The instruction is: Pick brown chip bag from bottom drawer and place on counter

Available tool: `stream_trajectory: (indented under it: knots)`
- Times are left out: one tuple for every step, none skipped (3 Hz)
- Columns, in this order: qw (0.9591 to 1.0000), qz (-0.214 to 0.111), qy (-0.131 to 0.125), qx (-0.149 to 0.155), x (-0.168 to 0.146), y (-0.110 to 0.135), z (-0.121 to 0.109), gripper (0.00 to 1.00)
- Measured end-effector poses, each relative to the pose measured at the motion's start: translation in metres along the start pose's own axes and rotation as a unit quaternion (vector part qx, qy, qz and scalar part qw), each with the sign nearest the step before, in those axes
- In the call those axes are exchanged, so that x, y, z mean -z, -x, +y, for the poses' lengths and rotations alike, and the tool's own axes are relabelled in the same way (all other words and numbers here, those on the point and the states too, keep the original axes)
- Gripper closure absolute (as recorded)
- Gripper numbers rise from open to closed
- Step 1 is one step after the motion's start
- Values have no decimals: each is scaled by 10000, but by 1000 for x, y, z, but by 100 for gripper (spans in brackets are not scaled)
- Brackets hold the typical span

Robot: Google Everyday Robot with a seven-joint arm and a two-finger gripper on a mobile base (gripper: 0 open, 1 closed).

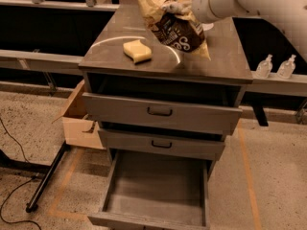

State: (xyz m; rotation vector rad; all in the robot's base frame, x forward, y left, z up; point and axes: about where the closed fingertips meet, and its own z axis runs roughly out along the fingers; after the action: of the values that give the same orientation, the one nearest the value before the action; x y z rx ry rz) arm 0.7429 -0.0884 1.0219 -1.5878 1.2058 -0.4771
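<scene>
brown chip bag (176,31) in tool (173,6), over counter (221,61)

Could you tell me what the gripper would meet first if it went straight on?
The gripper, above the counter, points picture-left, shut on the brown chip bag; beyond it the way looks free, depth unclear.

You see the counter (216,66) carrying a yellow sponge (137,51) at nine o'clock; the gripper (175,6) holds the brown chip bag (180,35) over one o'clock.
</scene>
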Motion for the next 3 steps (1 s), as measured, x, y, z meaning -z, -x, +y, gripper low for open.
stream_trajectory:
  knots:
    - [9999,129,29,25,-39,-17,4,82]
    - [9997,232,113,-30,-72,-28,19,59]
    - [9992,287,243,-143,-92,-34,33,36]
